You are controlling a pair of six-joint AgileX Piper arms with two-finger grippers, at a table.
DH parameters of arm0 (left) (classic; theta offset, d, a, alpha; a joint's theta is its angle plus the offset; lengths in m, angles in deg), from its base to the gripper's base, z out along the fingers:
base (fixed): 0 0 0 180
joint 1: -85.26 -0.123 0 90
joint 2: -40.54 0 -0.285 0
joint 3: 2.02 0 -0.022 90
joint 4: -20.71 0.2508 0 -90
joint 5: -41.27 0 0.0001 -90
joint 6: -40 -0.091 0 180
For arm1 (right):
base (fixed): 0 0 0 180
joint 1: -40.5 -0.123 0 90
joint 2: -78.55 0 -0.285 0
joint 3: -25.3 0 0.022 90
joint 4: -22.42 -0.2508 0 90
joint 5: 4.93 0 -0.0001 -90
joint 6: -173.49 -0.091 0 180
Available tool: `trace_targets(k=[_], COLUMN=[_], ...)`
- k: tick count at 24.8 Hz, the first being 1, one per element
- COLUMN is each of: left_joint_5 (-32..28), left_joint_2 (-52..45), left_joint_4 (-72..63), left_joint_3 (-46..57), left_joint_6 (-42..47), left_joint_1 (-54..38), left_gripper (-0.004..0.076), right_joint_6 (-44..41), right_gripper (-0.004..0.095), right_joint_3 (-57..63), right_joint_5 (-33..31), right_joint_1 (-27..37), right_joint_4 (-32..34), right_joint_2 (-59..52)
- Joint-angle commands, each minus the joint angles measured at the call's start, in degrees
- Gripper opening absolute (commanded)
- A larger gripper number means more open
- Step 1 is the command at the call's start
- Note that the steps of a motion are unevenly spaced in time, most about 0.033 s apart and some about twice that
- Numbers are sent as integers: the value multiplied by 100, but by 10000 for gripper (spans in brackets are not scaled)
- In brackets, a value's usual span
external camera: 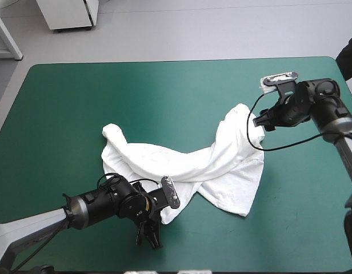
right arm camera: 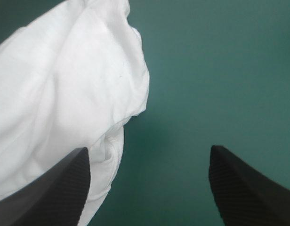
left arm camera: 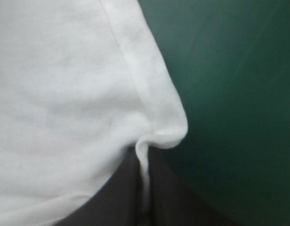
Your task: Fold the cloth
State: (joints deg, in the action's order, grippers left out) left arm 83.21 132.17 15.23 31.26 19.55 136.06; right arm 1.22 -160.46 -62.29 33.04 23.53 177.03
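Observation:
The white T-shirt (external camera: 187,165) lies twisted across the middle of the teal-green table, one end at the left, the other toward the right. My left gripper (external camera: 155,220) is at the shirt's near edge. In the left wrist view it (left arm camera: 145,193) is shut on a pinched fold of the T-shirt (left arm camera: 65,94) hem. My right gripper (external camera: 259,121) hovers at the shirt's far right end. In the right wrist view it (right arm camera: 149,149) stands open, with the T-shirt (right arm camera: 65,94) lying below the fingers (right arm camera: 65,188) and bare cover between the two.
Bare teal-green cover (external camera: 67,103) surrounds the shirt on all sides. A white cabinet on wheels (external camera: 70,14) stands beyond the table's far edge.

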Motion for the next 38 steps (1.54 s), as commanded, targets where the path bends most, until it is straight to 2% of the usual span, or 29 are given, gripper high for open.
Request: trace_targets(k=[1,8,18,22,23,24,26,29,32,38], left_joint_5=[42,90,260,408,443,443,408,529,1266,2490], left_joint_2=[318,318,318,318,318,318,318,256,-289,-1386], left_joint_4=[-398,-398,-407,-407,-407,-407,-357,81,1003,1630], left_joint_3=[190,190,190,190,190,190,190,104,-402,-1702], left_joint_6=[95,121,144,186,225,292,292,661,1172,1439], left_joint_1=[57,57,57,57,57,57,57,46,46,46], left_gripper=[-10,-10,-10,-10,-10,-10,-10,-10,-10,-10], right_joint_6=[-1,-1,-1,-164,-207,-197,-198,-198,-254,-417], right_gripper=[672,671,653,481,352,270,-15,-17,-17,-17], right_joint_3=[-138,-221,-530,-530,-530,-530,-542,-754,-1462,-2099], right_joint_5=[307,713,630,458,413,400,385,260,-2,-418], right_joint_1=[45,45,45,45,45,45,45,45,56,56], right_joint_4=[-147,-290,-458,-458,-484,-484,-484,-460,-460,-550], right_joint_2=[325,956,1832,2088,2145,2169,2169,2155,1797,708])
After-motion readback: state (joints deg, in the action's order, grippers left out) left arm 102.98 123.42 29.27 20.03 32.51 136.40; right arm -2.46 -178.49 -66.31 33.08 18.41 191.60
